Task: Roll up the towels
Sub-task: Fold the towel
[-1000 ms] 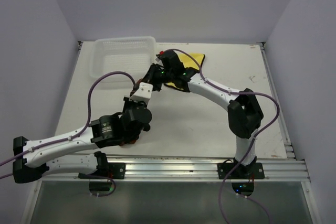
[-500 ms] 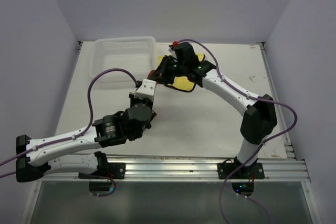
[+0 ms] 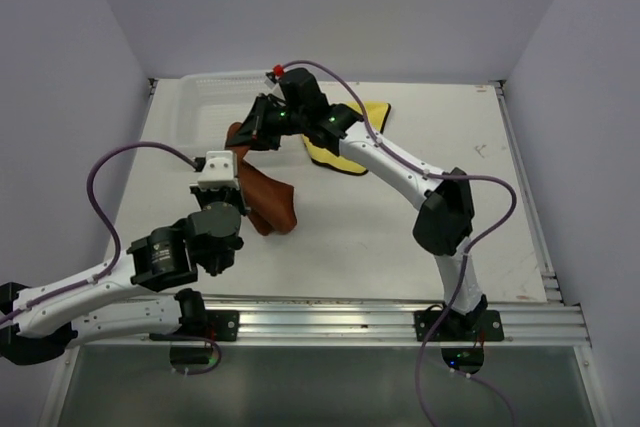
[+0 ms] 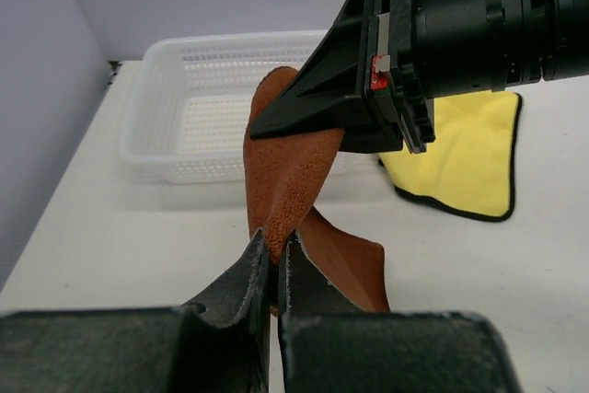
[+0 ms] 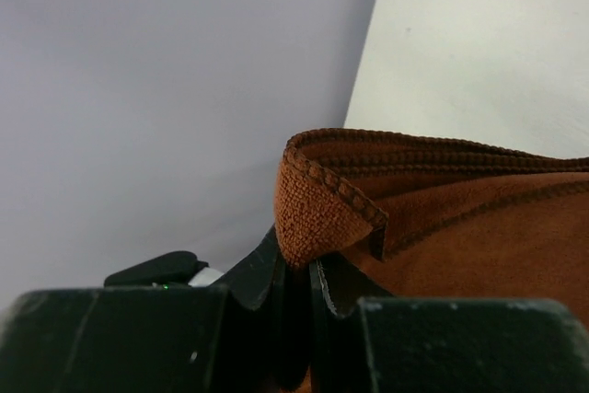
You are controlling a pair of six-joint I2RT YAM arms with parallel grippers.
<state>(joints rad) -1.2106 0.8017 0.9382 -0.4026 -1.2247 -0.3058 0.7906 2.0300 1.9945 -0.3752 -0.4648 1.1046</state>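
Currently the brown towel [image 3: 268, 202] is off the flat, held at two points above the left half of the bench [image 3: 380, 237], just in front of the basket [image 3: 200, 107]. The right gripper [image 5: 299, 269] is closed on a folded, stitched corner at the towel's far end. The left gripper [image 4: 274, 250] is closed on an edge at about the same height and nearer the arm bases. This two-point hold most likely serves to pull the cloth straight so it can be laid out flat for rolling; that is a judgement, not an observed result.

Between the two holds the cloth runs as a narrow, twisted band. Its long axis runs far to near, about level from the basket end toward the bases. The lower flap spreads right of the left gripper and hangs clear of the bench.

The yellow towel [image 3: 335, 155] lies flat and unrolled at the far centre, partly hidden by the right arm, well clear of the brown one.
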